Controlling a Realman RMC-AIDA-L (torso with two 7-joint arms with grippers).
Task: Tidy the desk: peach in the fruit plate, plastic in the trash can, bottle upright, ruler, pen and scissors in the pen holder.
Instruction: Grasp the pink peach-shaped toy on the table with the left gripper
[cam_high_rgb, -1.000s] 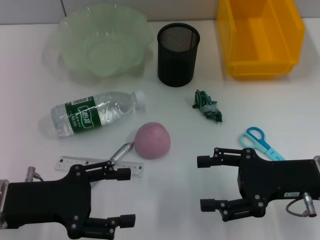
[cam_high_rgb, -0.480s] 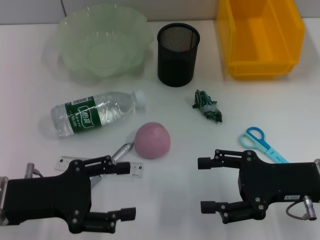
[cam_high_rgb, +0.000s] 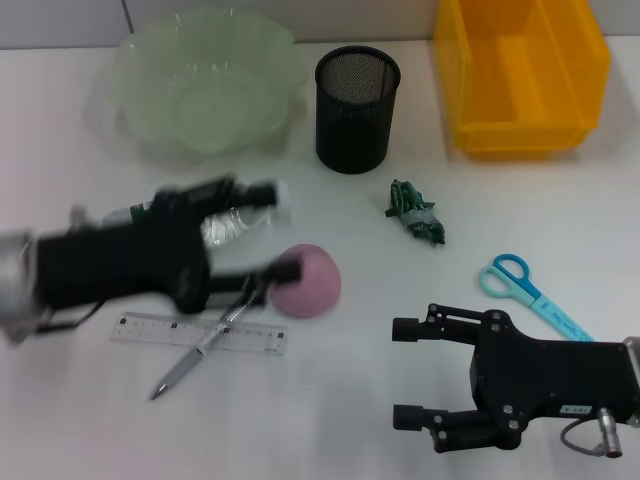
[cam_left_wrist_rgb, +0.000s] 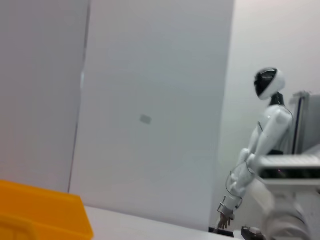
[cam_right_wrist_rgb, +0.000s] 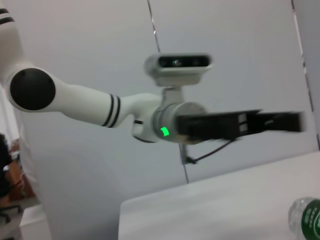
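Observation:
My left gripper (cam_high_rgb: 270, 230) hovers open over the lying bottle (cam_high_rgb: 236, 224), hiding most of it; one finger is by the cap, the other by the pink peach (cam_high_rgb: 310, 282). The ruler (cam_high_rgb: 198, 333) lies flat with the pen (cam_high_rgb: 196, 352) across it, in front of the left arm. Near the front right, my right gripper (cam_high_rgb: 400, 372) stands open and holds nothing. The blue scissors (cam_high_rgb: 527, 291) lie just behind it. Crumpled green plastic (cam_high_rgb: 417, 217) sits mid-table. At the back are the black mesh pen holder (cam_high_rgb: 357, 96), the green fruit plate (cam_high_rgb: 130, 75) and the yellow trash can (cam_high_rgb: 520, 70).
The right wrist view shows the left arm with its gripper (cam_right_wrist_rgb: 287, 121) raised above the table, and the bottle's end (cam_right_wrist_rgb: 306, 220) in the corner. In the left wrist view a corner of the yellow bin (cam_left_wrist_rgb: 40, 215) shows, with a white humanoid robot (cam_left_wrist_rgb: 260, 145) far behind.
My left arm has swung up and back from the front edge to over the bottle, uncovering the ruler and pen. The right gripper has shifted slightly toward the front.

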